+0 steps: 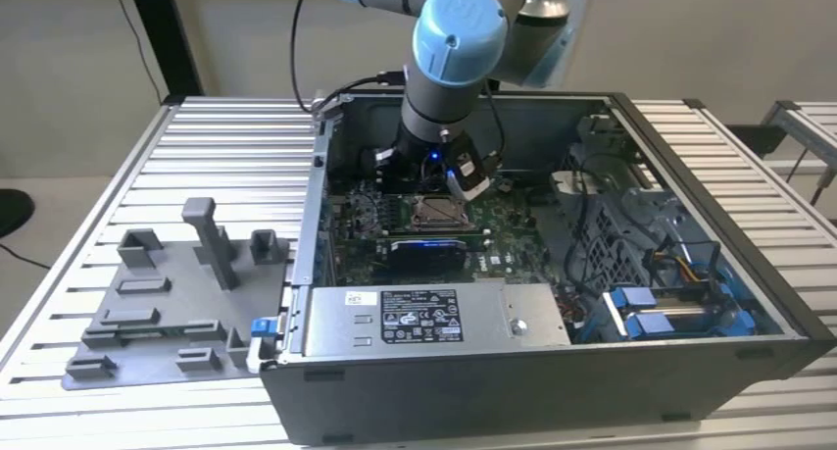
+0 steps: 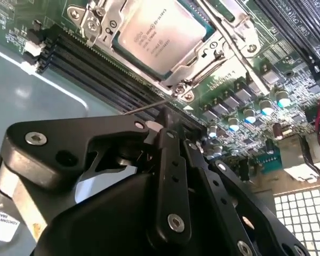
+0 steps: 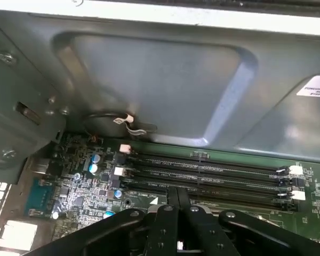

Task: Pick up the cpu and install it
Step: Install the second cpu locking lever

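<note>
CPU (image 2: 160, 33) sits in the socket (image 2: 200, 56) on the motherboard (image 2: 288, 80), inside the open case (image 1: 550, 367) on the worktop (image 1: 78, 411); placement looks done. The socket's retention frame appears not clamped over it, so locking seems left. End effector (image 2: 168, 125) hangs just beside the socket over the RAM slots (image 3: 213, 173), fingers (image 3: 177, 198) pressed together, holding nothing. Arm (image 1: 452, 58) reaches down into the case.

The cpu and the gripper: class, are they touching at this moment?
Apart. In the second wrist view the cpu lies in its socket on the motherboard, while the gripper sits clear of it, with bare board and memory slots showing between them.
</note>
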